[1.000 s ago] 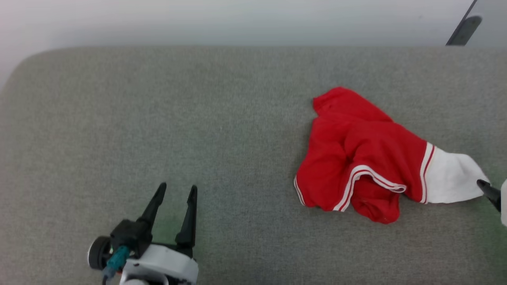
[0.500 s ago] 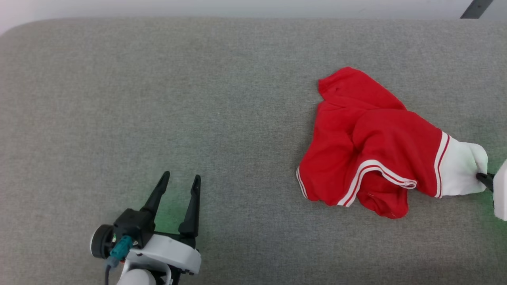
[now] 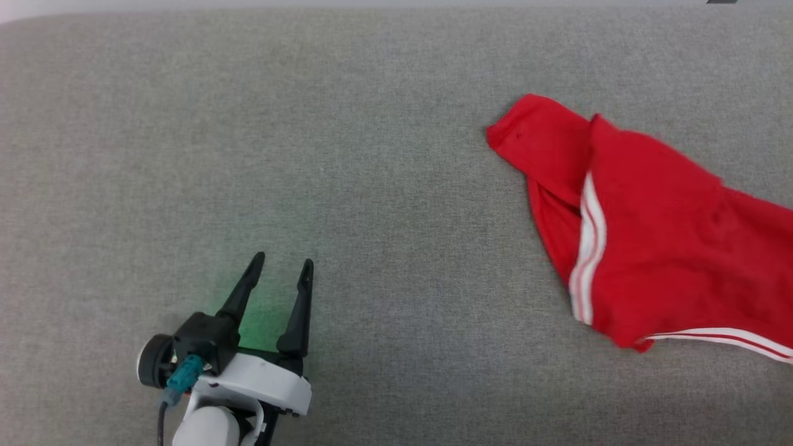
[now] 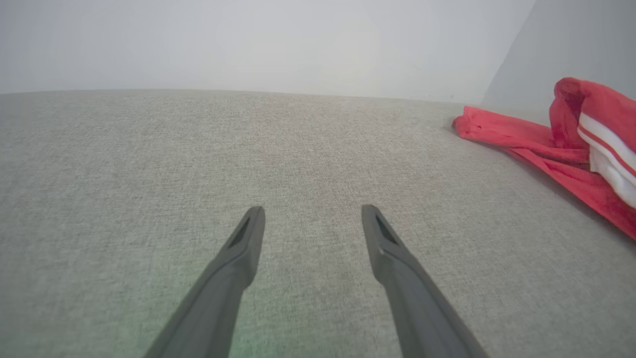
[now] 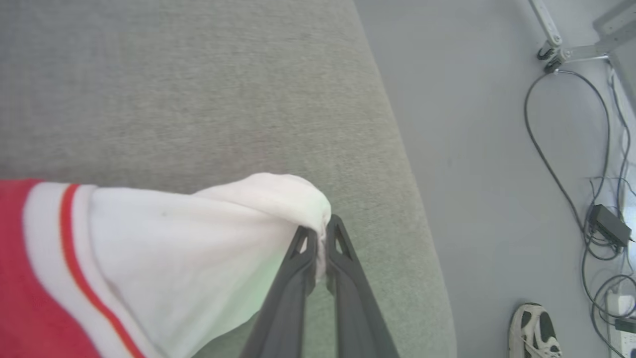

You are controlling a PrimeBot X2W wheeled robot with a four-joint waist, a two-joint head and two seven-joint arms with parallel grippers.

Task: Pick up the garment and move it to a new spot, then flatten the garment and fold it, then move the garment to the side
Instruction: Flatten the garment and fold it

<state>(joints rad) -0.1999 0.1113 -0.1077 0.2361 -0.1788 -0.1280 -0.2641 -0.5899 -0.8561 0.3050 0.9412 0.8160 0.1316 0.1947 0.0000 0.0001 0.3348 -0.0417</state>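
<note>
In the head view the left gripper (image 3: 282, 261) sits low at the left over the grey padded surface (image 3: 310, 124), its 2 dark fingers apart and holding nothing, well apart from the garment (image 3: 669, 248). The garment lies at the right, red with white striped trim, running off that view's right edge. The left wrist view has the same 2 fingers spread above bare padding, with the garment's red cloth at the far right, 1 part raised off the surface. In the right wrist view the right gripper (image 5: 319, 236) is clamped on the tip of the white sleeve (image 5: 198, 233), close to the padding's rounded edge. Beyond that edge are the floor (image 5: 472, 124), some cables (image 5: 556, 149) and a shoe (image 5: 534, 328). The pinch looks thin, so I judge the sleeve could slip out under the garment's weight. A 1-point hold could also let the cloth bunch or drag over the edge. No writing or brand mark can be read on the cloth.
</note>
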